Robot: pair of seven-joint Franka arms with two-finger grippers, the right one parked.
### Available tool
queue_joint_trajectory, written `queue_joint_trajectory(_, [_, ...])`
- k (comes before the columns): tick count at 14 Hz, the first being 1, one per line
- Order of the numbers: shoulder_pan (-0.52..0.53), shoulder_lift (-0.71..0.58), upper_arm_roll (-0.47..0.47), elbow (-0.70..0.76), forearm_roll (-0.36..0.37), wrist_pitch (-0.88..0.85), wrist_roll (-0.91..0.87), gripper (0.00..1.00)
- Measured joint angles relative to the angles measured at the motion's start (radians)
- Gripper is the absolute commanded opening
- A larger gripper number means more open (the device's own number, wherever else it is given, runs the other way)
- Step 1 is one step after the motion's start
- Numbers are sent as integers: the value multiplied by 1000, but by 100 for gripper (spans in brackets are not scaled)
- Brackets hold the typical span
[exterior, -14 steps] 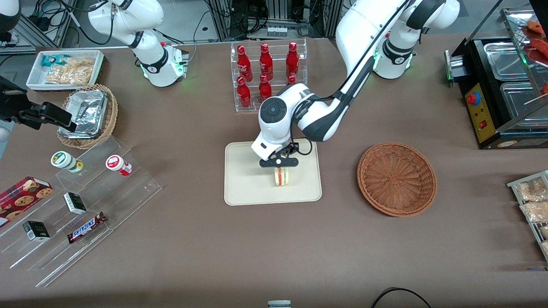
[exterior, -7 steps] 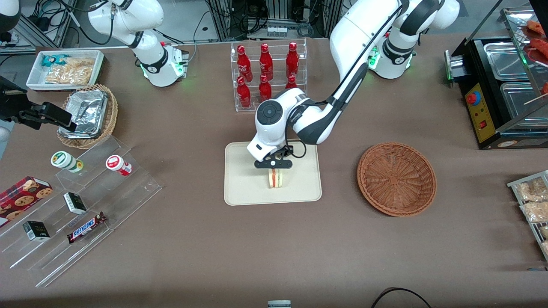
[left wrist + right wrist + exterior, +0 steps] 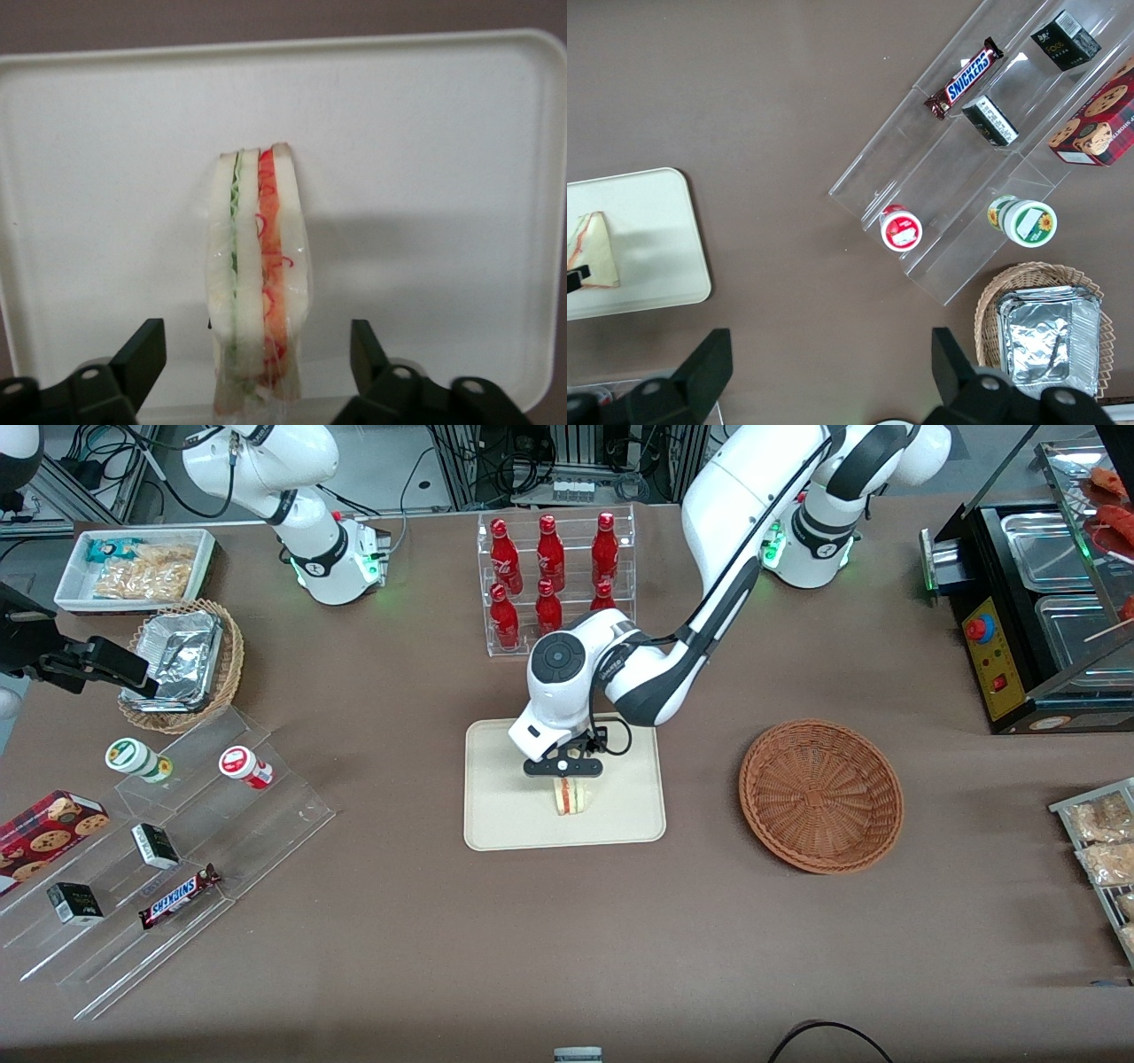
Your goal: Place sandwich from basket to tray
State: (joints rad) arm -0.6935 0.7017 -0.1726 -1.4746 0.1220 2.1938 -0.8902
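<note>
The sandwich (image 3: pixel 570 797) is a pale wedge with red and green layers. It stands on edge on the cream tray (image 3: pixel 505 815), near its middle. My left gripper (image 3: pixel 564 771) hangs right over it, open. In the left wrist view the two black fingers (image 3: pixel 146 350) stand wide apart on either side of the sandwich (image 3: pixel 257 257) without touching it, above the tray (image 3: pixel 425 177). The reddish-brown wicker basket (image 3: pixel 821 794) sits empty beside the tray, toward the working arm's end. The right wrist view shows the sandwich (image 3: pixel 592 248) on the tray (image 3: pixel 656 230).
A clear rack of red bottles (image 3: pixel 554 576) stands farther from the front camera than the tray. A clear stepped stand with snacks (image 3: pixel 168 850), a tan basket with a foil container (image 3: pixel 182 660) and a white bin (image 3: pixel 137 567) lie toward the parked arm's end. A black food warmer (image 3: pixel 1036 602) stands at the working arm's end.
The gripper and the sandwich have shifted a little toward the parked arm's end over the tray. The sandwich now leans slightly.
</note>
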Motion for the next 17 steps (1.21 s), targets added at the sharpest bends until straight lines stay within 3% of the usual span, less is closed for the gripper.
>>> queue_joint_trajectory(3, [38, -99, 13, 14, 0, -127, -22, 100])
queue_joint_trajectory(10, [280, -422, 23, -76, 0, -390, -36, 100])
queue_joint_trajectory(14, [415, -577, 24, -224, -1, -442, 136, 100])
queue_joint_trajectory(17, [506, -644, 25, -255, -18, -507, 301, 100])
